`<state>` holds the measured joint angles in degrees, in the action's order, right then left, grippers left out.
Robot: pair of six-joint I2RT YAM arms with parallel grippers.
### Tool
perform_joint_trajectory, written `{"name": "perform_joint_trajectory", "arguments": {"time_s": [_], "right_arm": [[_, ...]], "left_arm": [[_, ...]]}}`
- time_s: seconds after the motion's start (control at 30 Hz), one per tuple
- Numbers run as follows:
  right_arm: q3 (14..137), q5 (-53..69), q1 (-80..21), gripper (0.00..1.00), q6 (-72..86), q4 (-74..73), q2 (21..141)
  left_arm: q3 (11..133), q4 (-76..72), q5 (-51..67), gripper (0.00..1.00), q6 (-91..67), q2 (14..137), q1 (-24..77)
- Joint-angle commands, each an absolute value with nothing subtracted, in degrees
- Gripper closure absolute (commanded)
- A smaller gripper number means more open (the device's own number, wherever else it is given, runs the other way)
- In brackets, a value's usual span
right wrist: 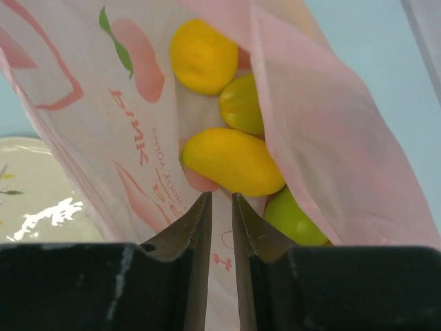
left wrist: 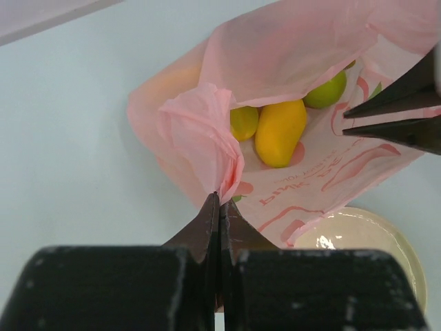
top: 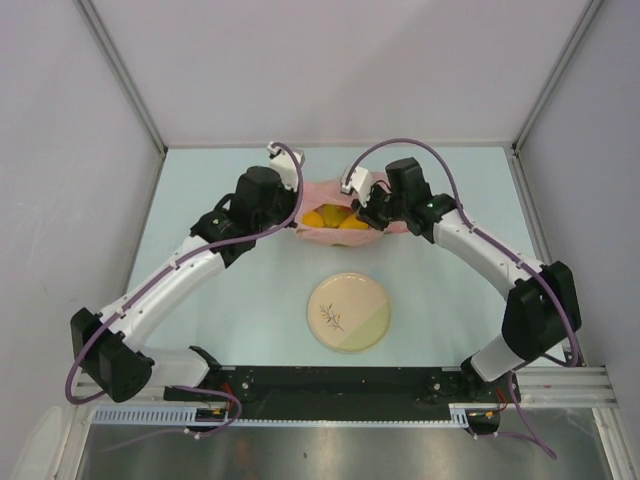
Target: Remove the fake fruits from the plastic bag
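inside the plastic bag (right wrist: 331,138), fake fruits (right wrist: 231,162) show only partly.

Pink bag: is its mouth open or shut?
Open: the left claw pinches a gathered edge of the bag, and the yellow and green fruits lie visible inside.

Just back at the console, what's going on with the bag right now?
The left claw is shut on a bunched edge of the plastic bag, holding its mouth open. The right claw sits nearly closed at the mouth; whether it grips the film is unclear. The fake fruits in view lie inside the bag, none on the plate yet.
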<state>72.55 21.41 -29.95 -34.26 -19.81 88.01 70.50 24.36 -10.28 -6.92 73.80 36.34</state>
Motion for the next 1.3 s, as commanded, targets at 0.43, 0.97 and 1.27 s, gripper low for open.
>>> {"name": "perform_joint_trajectory", "arguments": {"time_s": [0.43, 0.97, 1.27], "right_arm": [[84.3, 17.9, -28.6, 0.72, -51.6, -16.1, 106.9], [100.7, 18.5, -27.1, 0.20, -79.2, -35.4, 119.3], [95.0, 16.3, -26.0, 0.29, -84.9, -23.2, 120.3]], "left_arm": [[75.1, 22.9, -1.8, 1.00, 6.9, 69.1, 35.9], [72.9, 22.7, 1.3, 1.00, 9.9, 68.6, 35.9], [72.6, 22.4, 2.0, 1.00, 9.6, 69.3, 35.9]]}}
